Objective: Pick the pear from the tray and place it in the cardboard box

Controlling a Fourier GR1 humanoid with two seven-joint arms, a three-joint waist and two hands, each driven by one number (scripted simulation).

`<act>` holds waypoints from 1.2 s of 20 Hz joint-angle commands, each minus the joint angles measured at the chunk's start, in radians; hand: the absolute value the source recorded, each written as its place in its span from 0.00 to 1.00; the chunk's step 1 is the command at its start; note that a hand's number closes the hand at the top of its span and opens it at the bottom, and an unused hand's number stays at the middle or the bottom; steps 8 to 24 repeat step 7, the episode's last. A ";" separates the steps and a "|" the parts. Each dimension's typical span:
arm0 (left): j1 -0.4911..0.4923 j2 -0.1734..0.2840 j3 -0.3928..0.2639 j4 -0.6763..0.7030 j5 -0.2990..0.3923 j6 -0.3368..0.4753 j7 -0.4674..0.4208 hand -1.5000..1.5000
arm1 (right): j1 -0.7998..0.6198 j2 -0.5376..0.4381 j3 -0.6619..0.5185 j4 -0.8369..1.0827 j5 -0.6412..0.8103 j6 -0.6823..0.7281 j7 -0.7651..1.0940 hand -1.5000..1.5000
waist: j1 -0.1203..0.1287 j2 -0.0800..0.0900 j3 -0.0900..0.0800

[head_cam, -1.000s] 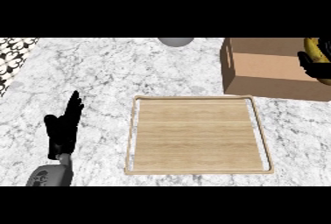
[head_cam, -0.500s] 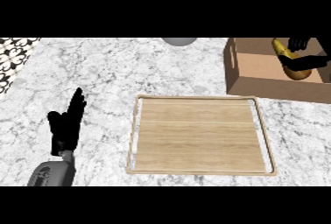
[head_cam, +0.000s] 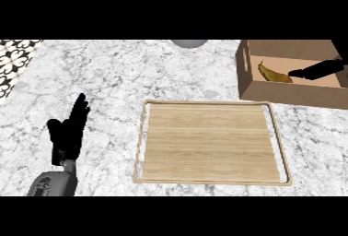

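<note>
The yellow-brown pear (head_cam: 272, 73) lies on the floor of the cardboard box (head_cam: 285, 94) at the back right, near the box's left wall. Inside the box, my right hand (head_cam: 316, 70) is just right of the pear with its fingers straight and pointing at it, holding nothing. The wooden tray (head_cam: 141, 138) in the middle of the counter has nothing on it. At the left, my left hand (head_cam: 66, 133) stays open with its fingers up, well apart from the tray.
A grey round object (head_cam: 189, 43) shows at the back edge of the marble counter. A black-and-white patterned surface (head_cam: 14, 60) sits at the far left corner.
My right hand carried the pear down into the box and let it go; the pear now lies on the box floor. The left hand stayed put.
</note>
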State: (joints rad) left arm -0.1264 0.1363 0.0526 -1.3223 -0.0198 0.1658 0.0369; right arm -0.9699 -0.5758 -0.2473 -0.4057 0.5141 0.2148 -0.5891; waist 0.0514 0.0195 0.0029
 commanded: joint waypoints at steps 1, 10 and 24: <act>0.003 -0.002 -0.001 -0.011 0.000 0.003 0.018 0.50 | -0.013 -0.012 -0.099 0.070 -0.113 0.116 -0.105 0.00 | -0.006 -0.002 0.001; -0.005 0.007 0.017 0.018 0.015 -0.015 -0.008 0.50 | -0.059 -0.141 -0.213 0.193 -0.207 0.248 -0.040 0.00 | -0.002 0.002 0.000; -0.005 0.007 0.017 0.018 0.015 -0.015 -0.008 0.50 | -0.059 -0.141 -0.213 0.193 -0.207 0.248 -0.040 0.00 | -0.002 0.002 0.000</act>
